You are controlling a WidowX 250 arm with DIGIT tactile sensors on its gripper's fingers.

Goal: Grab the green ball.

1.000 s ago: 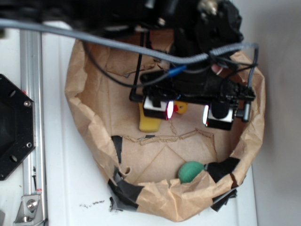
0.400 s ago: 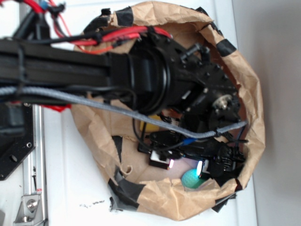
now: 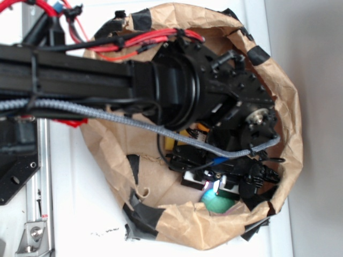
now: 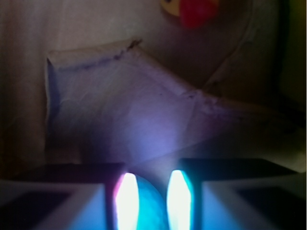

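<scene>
Green ball [image 4: 146, 206] — between the jaws.

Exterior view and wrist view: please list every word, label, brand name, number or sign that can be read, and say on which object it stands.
There is no readable text in either view.
The brown paper, black tape, hand, green ball and duck show no lettering.

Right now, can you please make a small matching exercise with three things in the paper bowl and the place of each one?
Things:
1. green ball
2. pincer
3. yellow duck

Places:
A. top edge of the wrist view, far from the fingers
B. low at the near paper wall, between the glowing fingers
C. lowered over the ball, a finger on each side

Pairs: 1-B, 2-C, 3-A
</scene>
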